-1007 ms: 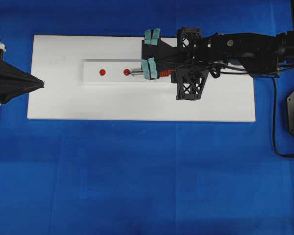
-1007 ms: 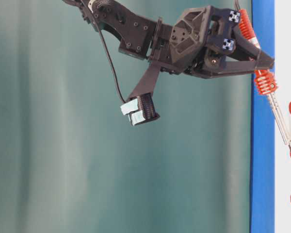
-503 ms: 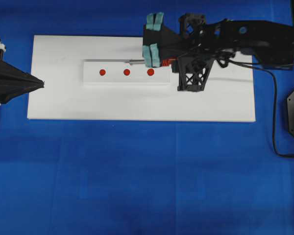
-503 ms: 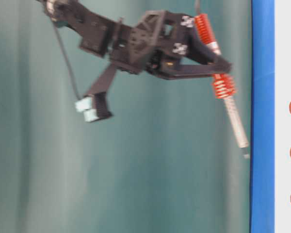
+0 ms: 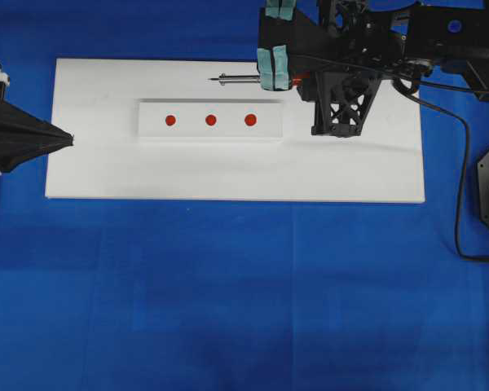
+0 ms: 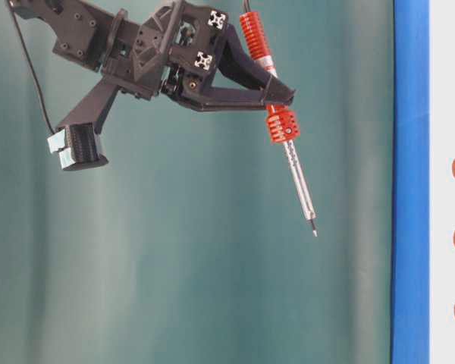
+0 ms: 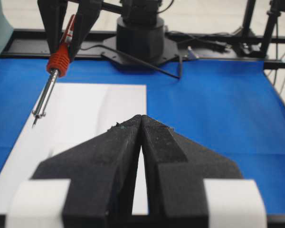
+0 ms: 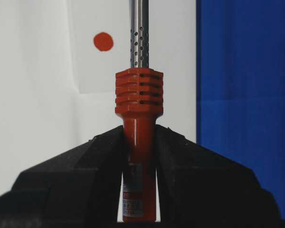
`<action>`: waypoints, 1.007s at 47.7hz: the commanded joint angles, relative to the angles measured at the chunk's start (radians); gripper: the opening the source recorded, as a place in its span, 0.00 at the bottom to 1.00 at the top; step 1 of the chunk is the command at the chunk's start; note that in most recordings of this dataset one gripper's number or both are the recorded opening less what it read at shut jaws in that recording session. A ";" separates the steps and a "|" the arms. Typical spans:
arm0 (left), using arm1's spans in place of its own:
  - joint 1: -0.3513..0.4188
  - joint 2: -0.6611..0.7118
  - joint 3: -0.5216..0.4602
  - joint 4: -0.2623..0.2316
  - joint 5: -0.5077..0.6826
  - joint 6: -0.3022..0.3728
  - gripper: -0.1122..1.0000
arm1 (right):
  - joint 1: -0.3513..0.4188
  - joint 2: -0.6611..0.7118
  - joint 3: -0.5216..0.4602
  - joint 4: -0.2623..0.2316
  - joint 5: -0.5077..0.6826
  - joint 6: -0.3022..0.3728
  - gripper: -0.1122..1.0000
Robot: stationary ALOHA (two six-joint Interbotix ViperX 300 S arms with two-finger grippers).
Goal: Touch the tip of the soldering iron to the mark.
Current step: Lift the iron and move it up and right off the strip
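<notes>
— While we're counting, how many red dots sit on the white block (image 5: 210,120)?
— Three in a row; the mark (image 5: 211,120) is the middle one, with one outer dot (image 5: 170,120) to its left and another outer dot (image 5: 250,120) to its right in the overhead view.
— And the soldering iron (image 6: 283,130)?
— One, clamped by its red-orange handle in the right gripper (image 8: 139,142), whose jaws press it on both sides. Its tip hangs in the air, off the block, well apart from the mark.
— The other gripper?
— The left gripper (image 7: 141,124) holds nothing, jaws pressed together, at the left end of the one white board (image 5: 228,175) on the blue counter (image 5: 228,293).
</notes>
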 commanded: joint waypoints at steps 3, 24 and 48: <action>0.002 0.003 -0.011 0.000 -0.012 0.000 0.12 | -0.002 -0.023 -0.025 -0.003 -0.002 0.002 0.16; 0.002 0.003 -0.011 0.000 -0.012 0.000 0.12 | -0.003 -0.104 0.069 -0.003 -0.002 0.005 0.16; 0.003 -0.023 -0.009 0.000 -0.009 0.000 0.12 | -0.003 -0.314 0.255 -0.003 -0.002 0.014 0.16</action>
